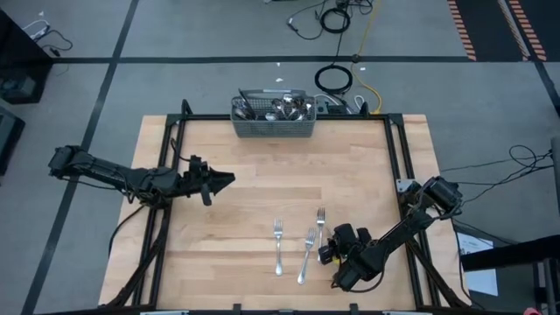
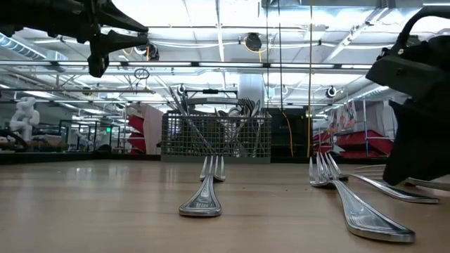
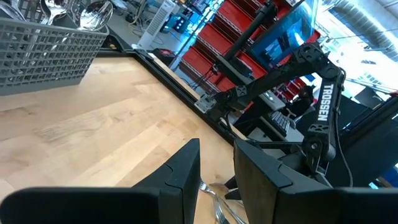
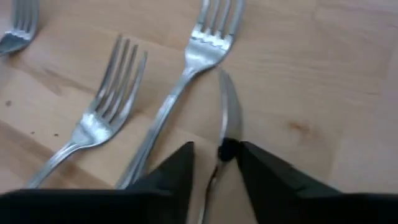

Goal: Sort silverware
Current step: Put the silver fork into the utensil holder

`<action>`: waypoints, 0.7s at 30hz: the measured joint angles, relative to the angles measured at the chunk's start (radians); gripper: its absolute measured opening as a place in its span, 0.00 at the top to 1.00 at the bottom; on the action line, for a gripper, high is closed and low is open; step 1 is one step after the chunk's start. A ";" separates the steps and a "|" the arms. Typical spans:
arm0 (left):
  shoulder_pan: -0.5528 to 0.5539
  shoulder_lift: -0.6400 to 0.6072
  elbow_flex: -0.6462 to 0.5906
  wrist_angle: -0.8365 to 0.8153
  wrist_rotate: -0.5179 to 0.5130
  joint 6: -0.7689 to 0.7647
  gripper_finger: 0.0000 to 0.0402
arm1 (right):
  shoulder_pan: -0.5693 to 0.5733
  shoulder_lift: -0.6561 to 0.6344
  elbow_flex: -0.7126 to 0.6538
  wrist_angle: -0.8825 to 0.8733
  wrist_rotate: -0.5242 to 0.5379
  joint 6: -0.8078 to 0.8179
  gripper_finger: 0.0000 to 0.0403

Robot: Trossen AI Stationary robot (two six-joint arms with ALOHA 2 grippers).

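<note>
With the right pincer (image 4: 216,158) spread low over the desk (image 1: 227,227) and a knife (image 4: 227,118) lying between its fingers, just beside a fork (image 4: 186,81), a skewed closure risks pushing the knife into that fork; the left pincer (image 1: 219,179) waits partly parted, empty.

You have bare table (image 1: 245,201) between the basket (image 1: 273,118) and the forks (image 1: 300,241). The right gripper (image 1: 337,245) crowds the forks.
</note>
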 joint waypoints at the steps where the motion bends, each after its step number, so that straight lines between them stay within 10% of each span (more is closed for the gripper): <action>1: 0.000 0.000 0.000 0.000 -0.003 0.000 0.74 | 0.000 0.000 0.000 -0.009 -0.003 0.006 0.75; 5: 0.000 0.000 0.000 0.002 -0.023 -0.003 0.74 | -0.007 -0.003 0.026 -0.096 -0.045 0.019 0.97; 14: 0.000 0.000 0.000 0.013 -0.048 -0.005 0.74 | -0.029 0.018 0.218 -0.357 -0.066 0.004 1.00; 21: 0.000 0.000 0.000 0.014 -0.056 -0.004 0.74 | -0.060 -0.007 0.403 -0.648 0.119 -0.007 1.00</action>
